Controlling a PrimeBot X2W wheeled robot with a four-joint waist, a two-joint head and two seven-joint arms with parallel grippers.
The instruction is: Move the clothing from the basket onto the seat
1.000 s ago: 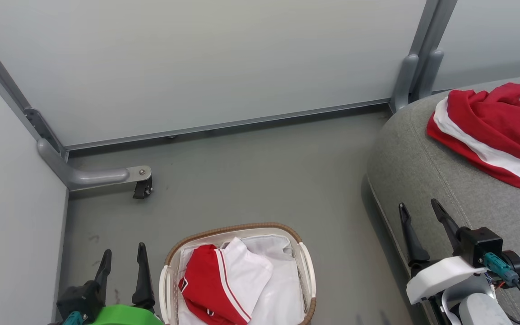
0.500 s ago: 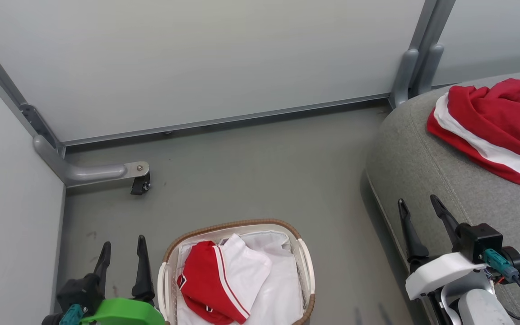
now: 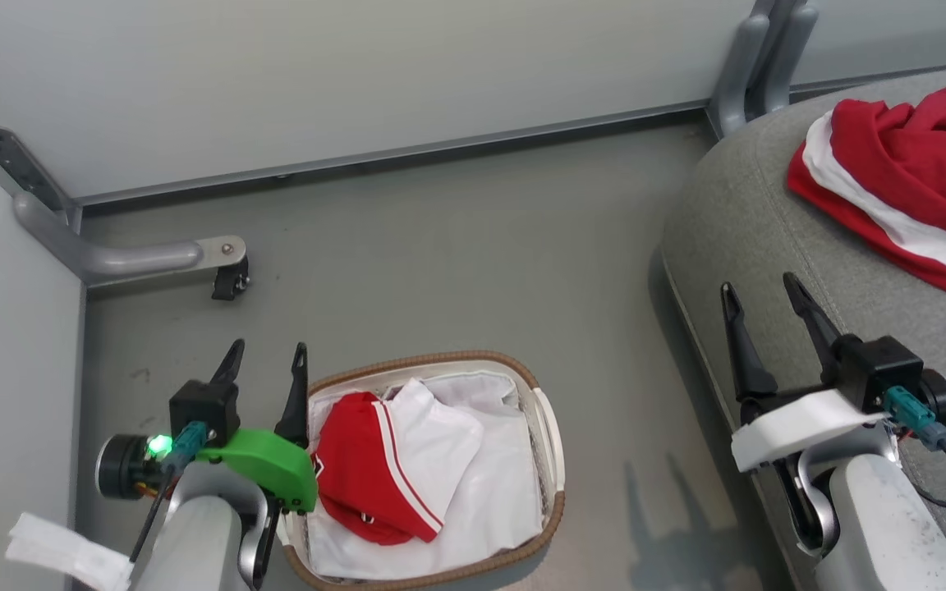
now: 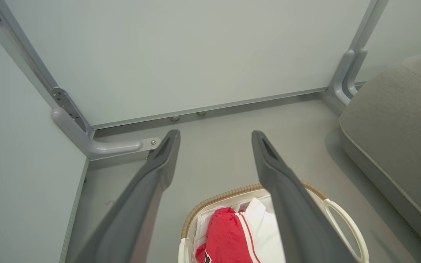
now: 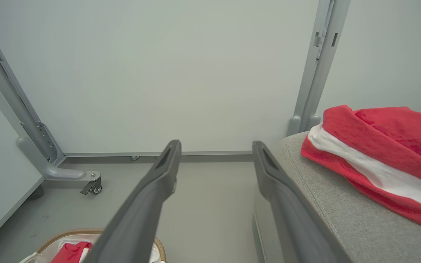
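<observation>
My left tool (image 3: 266, 355): wide open, empty, beside basket (image 3: 440, 359).
My right tool (image 3: 758, 287): wide open, empty, at seat (image 3: 736, 222) edge.
Clothing (image 3: 362, 464): one piece in basket, one on seat.

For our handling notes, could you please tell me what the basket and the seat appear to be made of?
Basket: looks like glossy white moulded plastic, smooth loop handles, brown woven-look rim. Seat: apparently matte grey woven upholstery fabric, visible weave and stitched seam.

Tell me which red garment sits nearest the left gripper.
The garment in the basket, beside the left gripper; the other garment lies on the seat.
</observation>
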